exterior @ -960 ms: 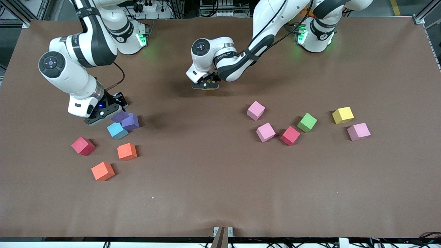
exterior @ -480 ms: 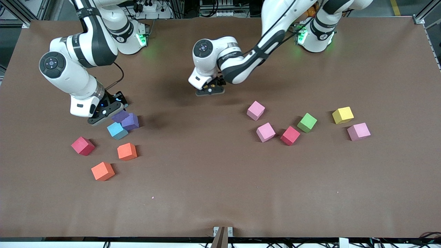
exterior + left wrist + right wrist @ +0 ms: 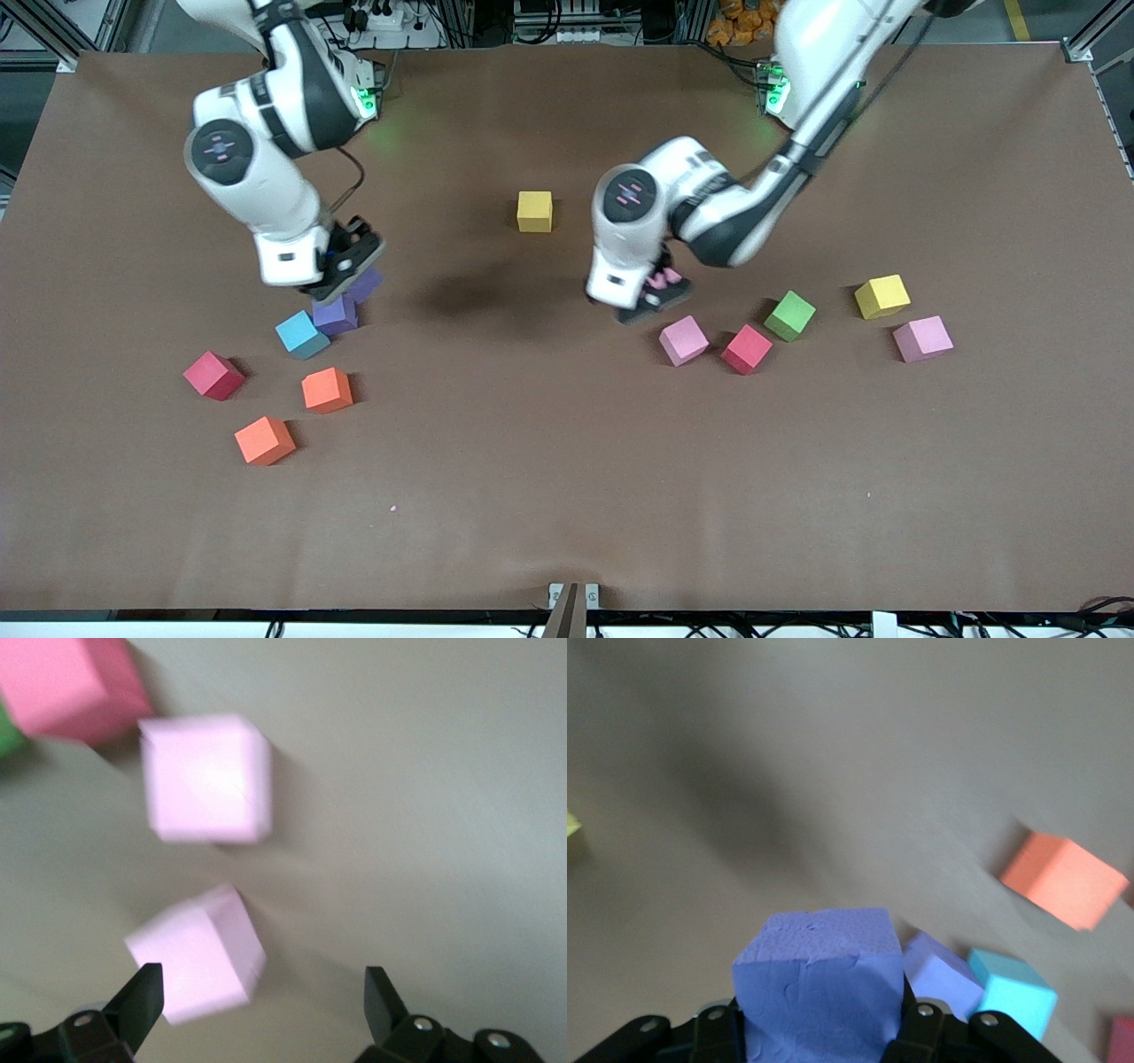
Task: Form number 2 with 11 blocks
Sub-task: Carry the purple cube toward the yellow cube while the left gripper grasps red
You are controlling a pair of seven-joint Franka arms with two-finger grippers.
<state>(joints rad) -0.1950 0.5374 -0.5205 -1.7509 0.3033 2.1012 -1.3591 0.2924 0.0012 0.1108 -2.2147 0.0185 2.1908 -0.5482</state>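
you are carrying a purple foam cube in the right gripper while the left gripper is passing above the pink ones.

the right gripper (image 3: 347,273) is hanging over the second purple foam cube (image 3: 335,315) with its jaws clamped on a purple foam cube (image 3: 819,983), lifted clear, likely so you can take it toward the yellow foam cube (image 3: 534,211) that is sitting alone mid-worktop as the first piece of the number 2. the left gripper (image 3: 660,291), jaws apart, is passing over a pink foam cube (image 3: 197,954), just beside another pink foam cube (image 3: 683,340), on its way to the next pick. a second ago the left gripper was down where the yellow cube now lies; it has since let go and swung over to the pink cubes, and the right gripper has stayed up with its purple cube.
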